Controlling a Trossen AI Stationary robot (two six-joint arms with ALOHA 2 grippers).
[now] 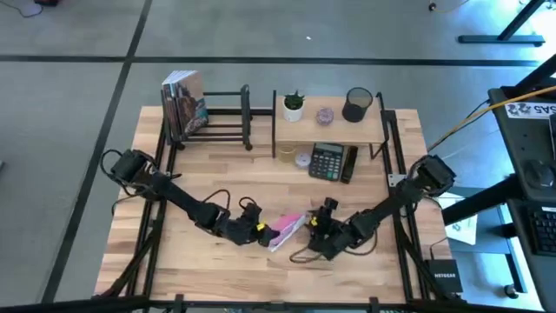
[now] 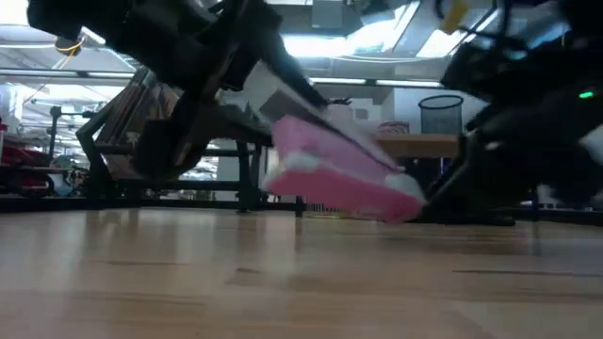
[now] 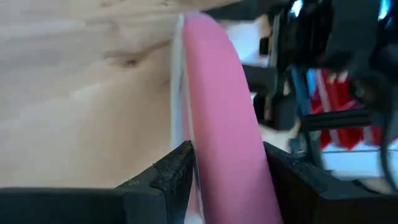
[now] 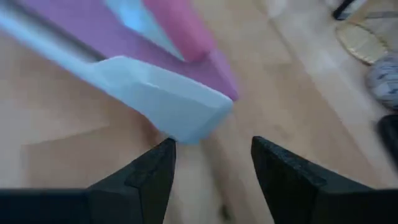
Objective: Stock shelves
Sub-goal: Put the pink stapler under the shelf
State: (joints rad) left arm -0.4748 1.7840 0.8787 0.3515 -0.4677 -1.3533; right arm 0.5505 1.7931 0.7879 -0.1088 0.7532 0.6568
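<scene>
Butcher-block tabletop (image 1: 217, 174) held both shelves at its far edge. My left gripper (image 1: 259, 230) clamped a pink book (image 1: 287, 229), lifted near the front, not yet shelved. My right gripper (image 1: 318, 224) waited beside it, fingers spread.

Pink-and-white book (image 1: 286, 231) tilted off the surface (image 1: 217, 174). Calculator (image 1: 327, 162), mesh cup (image 1: 356, 104), small potted plant (image 1: 294, 104) farther back.

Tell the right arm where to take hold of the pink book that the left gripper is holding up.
Take the free end of the pink book, the raised white corner facing the right gripper. The left gripper clamps the other end across its thickness. Come from the right, open fingers straddling the flat covers, probably.
</scene>
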